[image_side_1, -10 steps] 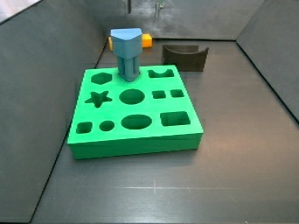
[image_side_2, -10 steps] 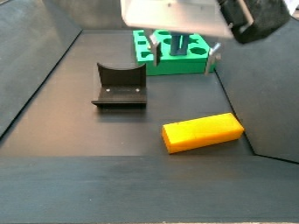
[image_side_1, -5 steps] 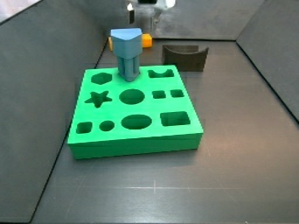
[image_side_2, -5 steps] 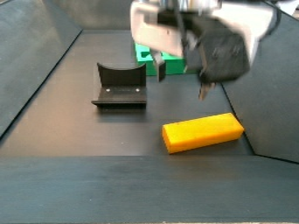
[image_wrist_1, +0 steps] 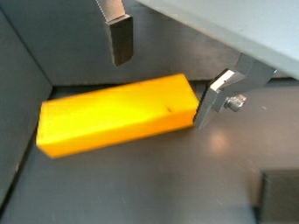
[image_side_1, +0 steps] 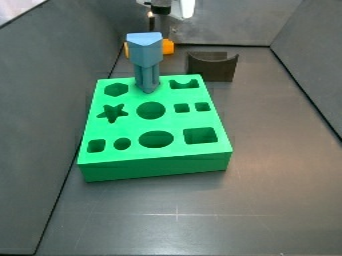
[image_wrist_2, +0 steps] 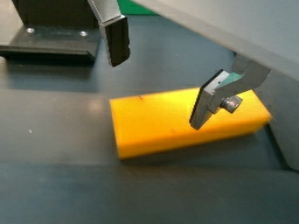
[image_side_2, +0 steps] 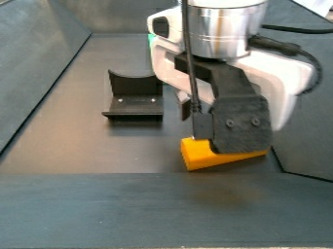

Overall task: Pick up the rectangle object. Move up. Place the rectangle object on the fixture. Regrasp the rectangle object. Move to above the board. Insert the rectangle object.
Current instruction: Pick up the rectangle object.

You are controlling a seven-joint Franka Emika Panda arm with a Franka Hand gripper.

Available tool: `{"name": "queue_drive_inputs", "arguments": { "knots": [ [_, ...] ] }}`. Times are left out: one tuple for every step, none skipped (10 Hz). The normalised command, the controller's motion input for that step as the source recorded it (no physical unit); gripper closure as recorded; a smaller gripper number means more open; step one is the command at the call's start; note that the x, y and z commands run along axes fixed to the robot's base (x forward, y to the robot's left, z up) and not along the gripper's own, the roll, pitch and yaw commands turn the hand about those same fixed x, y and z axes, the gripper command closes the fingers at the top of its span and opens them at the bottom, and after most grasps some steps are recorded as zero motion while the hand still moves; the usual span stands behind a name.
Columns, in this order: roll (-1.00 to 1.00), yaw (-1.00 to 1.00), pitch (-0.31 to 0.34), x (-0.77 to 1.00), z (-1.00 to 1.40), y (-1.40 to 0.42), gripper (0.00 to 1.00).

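Block (image_wrist_1: 111, 115), orange-yellow, lies flat on the dark floor in a wrist view, with the hand (image_wrist_1: 170, 72) above it. Its two silver fingers stand wide apart, one (image_wrist_1: 119, 35) beyond the block's far long side, the other (image_wrist_1: 222, 96) at the block's end, and nothing is between them. The block is not gripped. A dark corner shows at about 5 o'clock of the block; I cannot tell what it is.

In the next wrist view the block (image_wrist_2: 176, 127) again lies flat, the hand (image_wrist_2: 163, 74) spread open over it, one finger (image_wrist_2: 115, 35) clear of it and one (image_wrist_2: 216, 98) in front of its top face. The fixture (image_wrist_2: 47, 44) stands well apart at about 10 o'clock of the block, and a sliver of the green board (image_wrist_2: 146, 7) shows behind.

In a side view the board (image_side_1: 150, 125) sits against the left wall with a blue peg (image_side_1: 143, 62) upright in it at its far edge. A bit of the block (image_side_1: 166, 45) peeps from behind the peg's top. The fixture (image_side_1: 213, 64) is at 1 o'clock of the board. The hand (image_side_1: 167, 10) is barely in view at the top, behind the peg.

In the remaining side view the hand's body (image_side_2: 221, 88) covers most of the block (image_side_2: 198, 154), which lies on the floor. The fixture (image_side_2: 132, 94) stands at 10 o'clock of the block, apart from it. The board (image_side_2: 159, 44) is mostly hidden behind the hand.
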Motion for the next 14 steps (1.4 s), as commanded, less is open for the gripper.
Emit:
{"name": "queue_drive_inputs", "arguments": {
  "knots": [
    [0.03,-0.57,-0.073,0.00,-0.96,0.17,0.00],
    [0.01,-0.87,-0.074,0.00,-0.96,0.00,0.00],
    [0.00,-0.98,-0.044,0.07,-0.91,0.00,0.00],
    [0.00,-1.00,-0.030,0.03,-0.88,0.00,0.00],
    [0.01,-0.95,0.000,0.22,-0.88,0.00,0.00],
    [0.00,-0.78,-0.017,0.18,-0.79,0.15,0.00],
    [-0.11,-0.10,0.014,0.12,0.00,0.21,0.00],
    [0.06,0.00,0.000,0.00,0.00,-0.04,0.00],
    [0.00,0.00,0.000,0.00,0.00,0.00,0.00],
    [0.00,0.00,0.000,0.00,0.00,0.00,1.00],
    [0.00,0.00,0.000,0.00,0.00,0.00,1.00],
    [0.00,0.00,0.000,0.00,0.00,0.00,1.00],
    [0.00,0.00,0.000,0.00,0.00,0.00,1.00],
    [0.00,0.00,0.000,0.00,0.00,0.00,1.00]
  ]
}}
